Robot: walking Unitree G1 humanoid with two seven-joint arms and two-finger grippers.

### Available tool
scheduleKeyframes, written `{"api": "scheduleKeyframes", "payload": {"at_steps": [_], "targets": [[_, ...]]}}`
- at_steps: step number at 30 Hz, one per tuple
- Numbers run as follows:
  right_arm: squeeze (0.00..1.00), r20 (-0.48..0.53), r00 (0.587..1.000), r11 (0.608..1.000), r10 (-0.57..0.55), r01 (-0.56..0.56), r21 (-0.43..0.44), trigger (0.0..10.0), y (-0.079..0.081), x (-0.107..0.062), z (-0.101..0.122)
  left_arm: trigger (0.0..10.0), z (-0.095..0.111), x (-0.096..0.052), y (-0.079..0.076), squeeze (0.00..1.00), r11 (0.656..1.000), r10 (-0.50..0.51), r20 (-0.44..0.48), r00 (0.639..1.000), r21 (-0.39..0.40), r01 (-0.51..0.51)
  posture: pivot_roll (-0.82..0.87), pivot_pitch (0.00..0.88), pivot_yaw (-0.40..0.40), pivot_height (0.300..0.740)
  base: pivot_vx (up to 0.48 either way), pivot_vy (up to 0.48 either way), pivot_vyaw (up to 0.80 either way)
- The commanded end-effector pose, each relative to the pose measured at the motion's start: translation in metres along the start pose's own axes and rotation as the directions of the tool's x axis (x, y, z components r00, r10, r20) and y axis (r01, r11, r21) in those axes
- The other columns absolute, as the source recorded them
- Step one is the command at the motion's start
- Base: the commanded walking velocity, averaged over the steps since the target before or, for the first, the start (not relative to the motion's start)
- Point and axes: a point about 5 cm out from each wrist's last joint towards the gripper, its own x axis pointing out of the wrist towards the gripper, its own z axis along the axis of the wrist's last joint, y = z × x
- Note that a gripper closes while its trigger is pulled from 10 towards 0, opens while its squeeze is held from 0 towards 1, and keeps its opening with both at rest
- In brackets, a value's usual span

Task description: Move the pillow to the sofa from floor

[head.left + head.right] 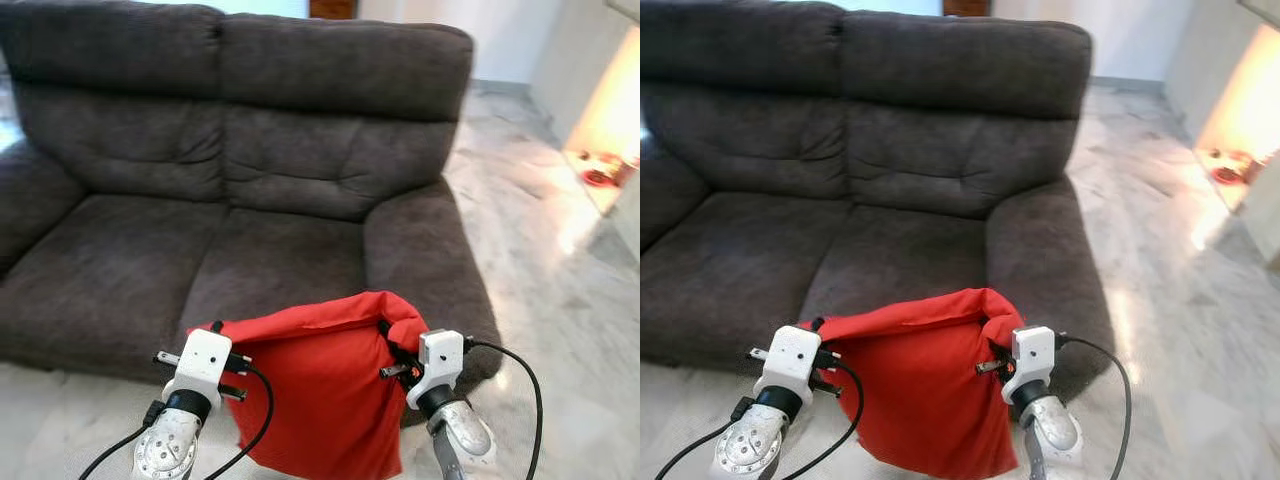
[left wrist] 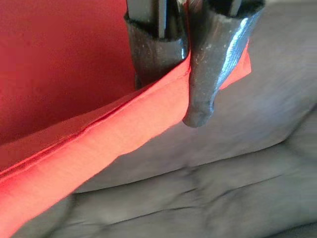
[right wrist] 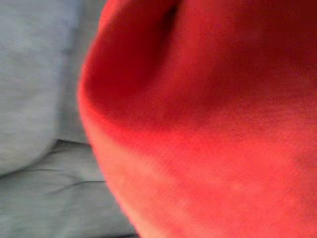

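I am holding the red fabric pillow [image 1: 315, 395] in the air in front of the dark grey upholstered two-seat sofa [image 1: 240, 180], with both arms raised before me. The pillow is hanging below my two grippers: its top edge is running sideways from my left gripper [image 1: 222, 345] to my right gripper [image 1: 392, 352], and the rest of the cloth is draping downward toward the pale marble floor [image 1: 560, 300]. Its long axis is lying roughly parallel to the front edge of the sofa seat, and its broad face is facing me.

In the left wrist view, the jaws of my left gripper [image 2: 184, 64] are clenching the flat seamed edge of the pillow [image 2: 74, 153]; one black finger [image 2: 205, 74] is lying on the near side of the seam and the other is pressing against the far side. The grey sofa cushion is showing beyond them.

My right gripper is sitting at the bunched upper corner of the pillow, where the cloth is folding over into a rounded hump. In the right wrist view the red fabric [image 3: 213, 129] is pressing up close to the camera and hiding the jaws, so I cannot tell whether they are clenched or released.

The pillow is hanging just in front of the sofa's right-hand seat cushion.
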Motion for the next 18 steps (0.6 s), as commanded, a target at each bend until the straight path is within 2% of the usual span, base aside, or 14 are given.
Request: {"api": "scheduleKeyframes", "payload": {"at_steps": [1,2,6,12,18], "targets": [[0.0,0.056,0.995,0.997,-0.083,0.083,0.004,10.0,-0.0204,-0.0061,0.0113,10.0,0.0084,-0.0019,0.0251,0.0,0.992,0.129,0.045,0.991,0.013,-0.129,0.18,0.125,-0.012,0.737,0.0,0.0,0.8],[0.0,0.052,0.995,0.996,-0.087,0.086,0.024,10.0,-0.0207,-0.0066,0.0105,10.0,0.0083,-0.0019,0.024,0.0,0.992,0.123,0.045,0.991,0.011,-0.123,0.18,0.122,-0.012,0.737,0.0,0.0,0.79],[0.0,0.066,0.993,0.991,-0.099,0.093,0.092,10.0,-0.0213,-0.0051,0.0127,10.0,0.0084,-0.0016,0.0229,0.0,0.993,0.116,0.044,0.992,0.009,-0.117,0.18,0.115,-0.014,0.737,0.0,0.0,0.0],[0.0,0.061,0.995,0.994,-0.079,0.074,0.075,10.0,-0.0172,-0.0017,0.0132,10.0,0.0093,-0.0014,0.0237,0.0,0.993,0.114,0.045,0.992,0.009,-0.114,0.18,0.122,-0.015,0.737,0.0,0.0,0.0],[0.0,0.067,0.995,0.993,-0.079,0.073,0.089,10.0,-0.0149,-0.0014,0.0144,10.0,0.0104,-0.0042,0.0238,0.0,0.993,0.12,0.051,0.991,0.006,-0.121,0.18,0.131,-0.013,0.737,0.277,0.0,0.0]]}}
